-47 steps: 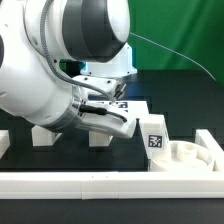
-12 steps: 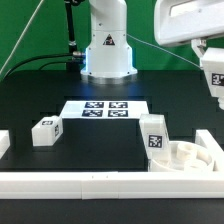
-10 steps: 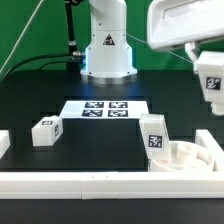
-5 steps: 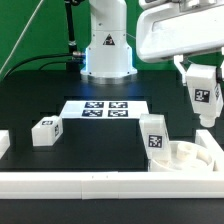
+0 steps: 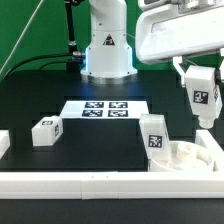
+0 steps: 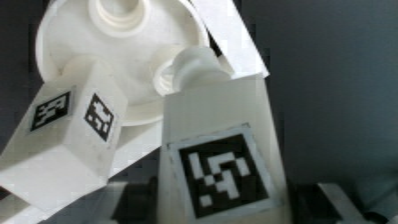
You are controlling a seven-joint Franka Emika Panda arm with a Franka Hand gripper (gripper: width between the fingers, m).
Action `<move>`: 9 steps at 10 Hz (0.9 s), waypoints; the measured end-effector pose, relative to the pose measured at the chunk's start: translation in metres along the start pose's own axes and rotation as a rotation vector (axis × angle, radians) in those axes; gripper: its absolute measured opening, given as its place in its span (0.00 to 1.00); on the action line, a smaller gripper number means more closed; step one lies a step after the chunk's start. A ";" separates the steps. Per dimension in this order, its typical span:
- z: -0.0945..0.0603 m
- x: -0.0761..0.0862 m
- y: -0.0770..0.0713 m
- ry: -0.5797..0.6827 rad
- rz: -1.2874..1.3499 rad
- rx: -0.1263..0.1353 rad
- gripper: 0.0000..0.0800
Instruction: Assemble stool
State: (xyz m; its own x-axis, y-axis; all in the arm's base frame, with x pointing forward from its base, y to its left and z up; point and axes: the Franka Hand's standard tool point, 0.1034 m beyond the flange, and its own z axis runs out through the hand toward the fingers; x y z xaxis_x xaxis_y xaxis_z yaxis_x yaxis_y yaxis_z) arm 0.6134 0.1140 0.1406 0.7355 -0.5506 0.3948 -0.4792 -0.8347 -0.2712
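My gripper [image 5: 201, 78] is shut on a white stool leg [image 5: 204, 98] and holds it upright in the air, tag facing outward, above the round seat disc [image 5: 196, 158] at the exterior view's right. A second leg [image 5: 153, 137] stands at the disc's left rim; I cannot tell whether it sits in a notch. A third leg [image 5: 45, 131] lies on the black table at the left. In the wrist view the held leg [image 6: 222, 165] fills the frame between the gripper [image 6: 222, 208] fingers, with the seat disc [image 6: 121, 40] and the standing leg [image 6: 71, 118] beyond it.
The marker board [image 5: 105, 108] lies flat mid-table before the robot base [image 5: 108, 50]. A long white rail [image 5: 90, 184] runs along the front edge. Another white piece [image 5: 3, 143] shows at the far left edge.
The gripper with the leg has risen and shifted toward the exterior view's right, over the seat disc. In the last half second it has hardly moved.
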 end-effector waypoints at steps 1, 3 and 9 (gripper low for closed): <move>0.005 0.000 0.001 0.027 -0.005 0.009 0.41; 0.010 -0.007 -0.004 0.015 0.006 0.001 0.41; 0.013 0.006 0.002 0.075 -0.035 0.012 0.41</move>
State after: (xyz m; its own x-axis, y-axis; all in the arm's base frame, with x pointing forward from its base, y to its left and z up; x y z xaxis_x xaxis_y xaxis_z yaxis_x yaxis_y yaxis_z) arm 0.6233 0.1092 0.1312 0.7134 -0.5208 0.4688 -0.4478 -0.8534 -0.2667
